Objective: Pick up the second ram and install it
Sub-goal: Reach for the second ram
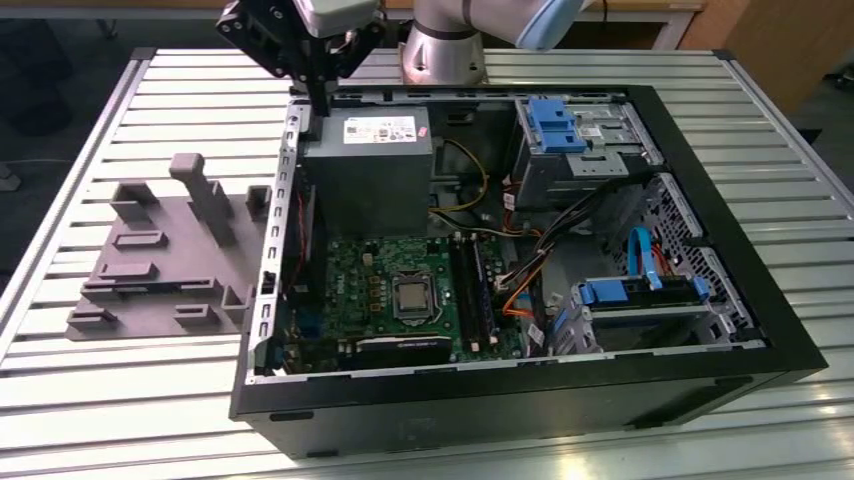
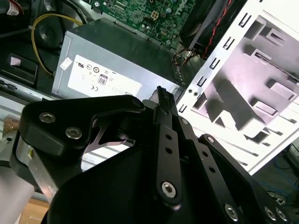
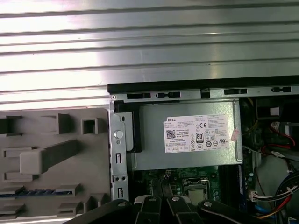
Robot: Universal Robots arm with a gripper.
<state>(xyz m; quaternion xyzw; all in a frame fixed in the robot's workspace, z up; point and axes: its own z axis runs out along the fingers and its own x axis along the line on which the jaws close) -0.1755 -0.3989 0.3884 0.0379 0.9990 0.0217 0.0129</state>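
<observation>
Second ram [image 3: 32, 192] seemingly in holder [image 3: 93, 156] | jaws closed, empty, by power supply [image 1: 367, 170] | case wall [image 1: 280, 230] between

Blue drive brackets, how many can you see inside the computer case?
2. One blue bracket is on the far drive bay; the other is on the near drive cage. Cables could hide more.

A white label [image 3: 198, 134] stood on the top face of the grey power supply [image 3: 152, 142], carrying fine print, a square code and round marks. A small pale sticker [image 3: 234, 135] at its edge was illegible.
</observation>
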